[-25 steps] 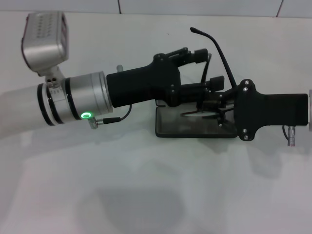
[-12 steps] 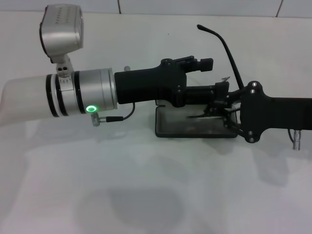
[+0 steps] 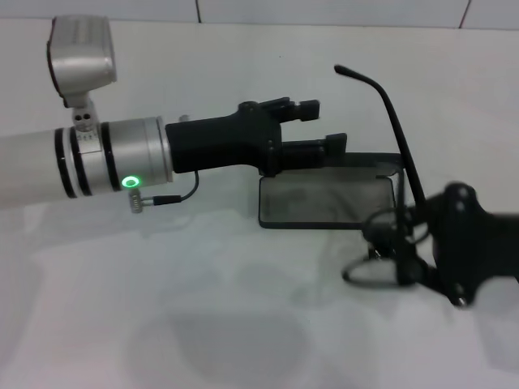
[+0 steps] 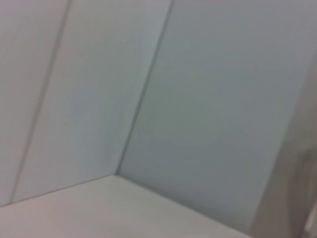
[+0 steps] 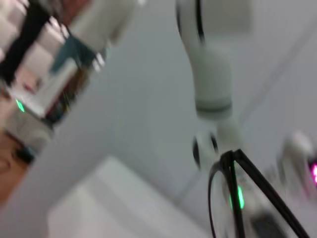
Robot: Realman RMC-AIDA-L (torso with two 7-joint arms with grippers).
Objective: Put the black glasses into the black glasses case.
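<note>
The black glasses case [image 3: 324, 203] lies open on the white table in the head view, grey lining up and nothing in it. My left gripper [image 3: 324, 127] is open above the case's rear edge; whether it touches the case I cannot tell. My right gripper [image 3: 403, 247] is in front of and to the right of the case, shut on the black glasses [image 3: 396, 130]. One long temple arm sticks up and back over the case. A lens rim hangs left of the fingers. The glasses [image 5: 262, 187] also show in the right wrist view.
The white table [image 3: 203, 308] stretches in front of the case. A tiled wall runs along the back edge. The left wrist view shows only wall and tabletop. The left arm [image 5: 210, 74] shows farther off in the right wrist view.
My right gripper has carried the glasses from above the case to the front right, off the case. My left gripper has drawn back slightly to the left.
</note>
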